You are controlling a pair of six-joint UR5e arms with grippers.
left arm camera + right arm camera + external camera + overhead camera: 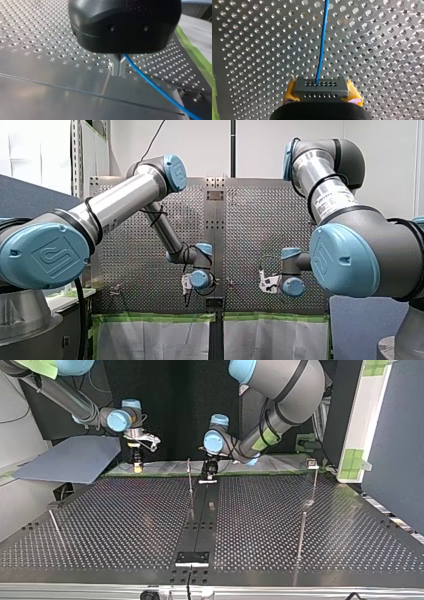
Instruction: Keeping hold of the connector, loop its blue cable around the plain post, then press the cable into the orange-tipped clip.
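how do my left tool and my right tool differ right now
My left tool has bare grey metal fingers pinched on the blue cable; my right tool has yellow pads clamped on the dark connector. In the top view my left tool hangs by the middle strip, my right tool further left. Both are shut.

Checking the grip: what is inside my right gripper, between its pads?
My right gripper clamps a dark connector between its pads; the blue cable leaves a hole in its face. The connector's rear is hidden by the gripper's body.
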